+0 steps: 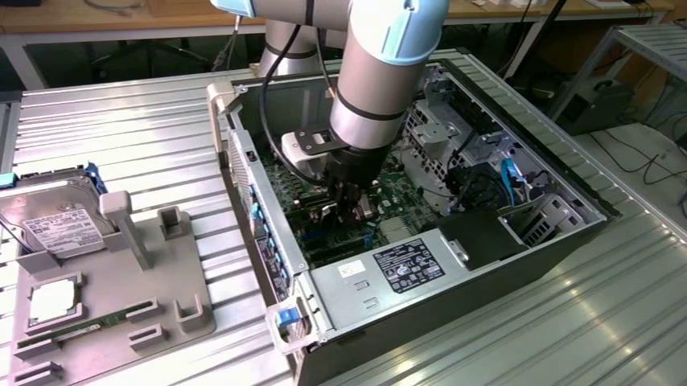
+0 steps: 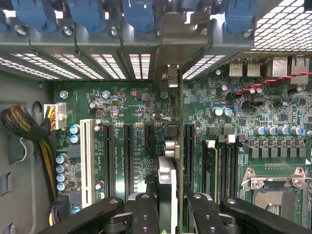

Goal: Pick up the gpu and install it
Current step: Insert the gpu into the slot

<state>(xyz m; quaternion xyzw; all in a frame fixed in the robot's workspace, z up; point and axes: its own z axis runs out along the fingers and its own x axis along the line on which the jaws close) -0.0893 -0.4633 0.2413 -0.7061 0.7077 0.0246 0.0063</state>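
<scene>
Inside open PC case [image 1: 558, 211], claw [image 1: 346, 211] clamped on gpu [image 2: 168, 170], card edge-on above motherboard [image 2: 131, 105] slots.

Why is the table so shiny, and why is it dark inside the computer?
Exterior view: light glares off the ribbed metal table, while the arm shades the open computer case. Wrist view: the motherboard looks evenly lit and sharp, and the gripper sits dark, close up.

Bright glare on table, shadowed case interior
</scene>
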